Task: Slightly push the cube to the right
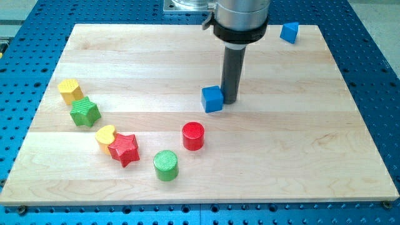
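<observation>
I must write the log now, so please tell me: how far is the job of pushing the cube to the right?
Done: my tip has reached the small blue cube on the wooden board. In hand: the tip stands at the cube's right side, seemingly touching it. Left: the push itself. From this side I would drive it left, so I probably must go around to its left side first.

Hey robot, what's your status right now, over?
My tip down at blue cube, on its right side in view. Cube mid-board. Red cylinder below it; nothing close on cube's right beyond my tip.
</observation>
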Robot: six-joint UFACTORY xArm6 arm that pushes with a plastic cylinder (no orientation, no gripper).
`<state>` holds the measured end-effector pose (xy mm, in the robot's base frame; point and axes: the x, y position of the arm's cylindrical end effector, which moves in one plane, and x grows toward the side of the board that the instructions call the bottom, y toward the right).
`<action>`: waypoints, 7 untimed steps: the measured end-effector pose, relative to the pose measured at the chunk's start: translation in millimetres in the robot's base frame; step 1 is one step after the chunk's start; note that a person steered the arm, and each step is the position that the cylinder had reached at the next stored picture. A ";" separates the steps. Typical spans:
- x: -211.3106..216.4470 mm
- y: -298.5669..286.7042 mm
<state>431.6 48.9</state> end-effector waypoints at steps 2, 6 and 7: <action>21.9 -36.2; -53.0 60.9; -63.2 -37.8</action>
<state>368.4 11.0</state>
